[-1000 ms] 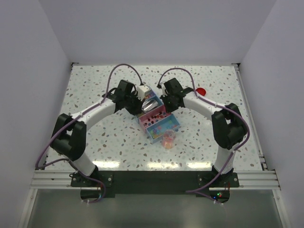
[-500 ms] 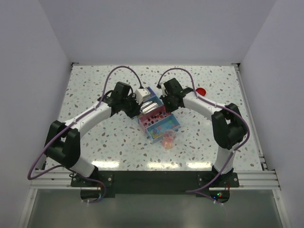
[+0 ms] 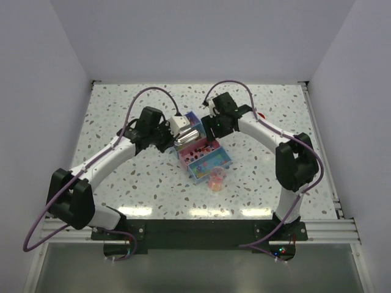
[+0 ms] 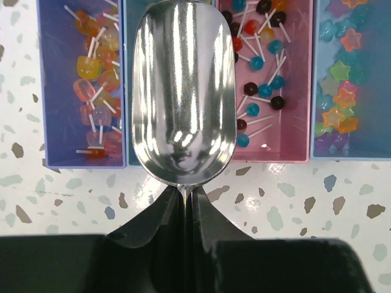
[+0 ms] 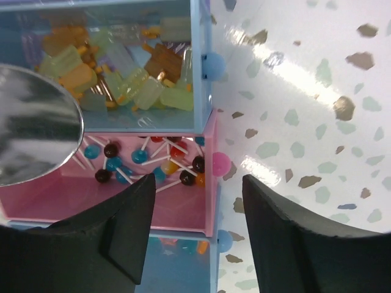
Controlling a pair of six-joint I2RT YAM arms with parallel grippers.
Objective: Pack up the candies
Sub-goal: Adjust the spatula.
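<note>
Candies fill a set of open drawers (image 3: 201, 152) at mid-table: orange and yellow ones in the purple drawer (image 4: 95, 91), round lollipops in the pink drawer (image 4: 263, 79), stars in the blue one (image 4: 339, 91). A small clear cup of orange-pink candies (image 3: 215, 179) sits just in front of the drawers. My left gripper (image 4: 183, 192) (image 3: 173, 137) is shut on the handle of a shiny metal scoop (image 4: 183, 91), which hangs empty over the drawers. My right gripper (image 5: 198, 189) (image 3: 211, 129) is open above the pink drawer's front wall, near its pink knob (image 5: 220, 163), holding nothing.
A light-blue drawer of pale green and orange sweets (image 5: 122, 79) lies beyond the pink one. A bit of a round red lid (image 3: 261, 115) shows behind the right arm. White walls close in the speckled table (image 3: 122, 183) on three sides.
My right gripper has opened and shifted slightly toward the back. My left arm has drawn back to the left, carrying the scoop with it.
</note>
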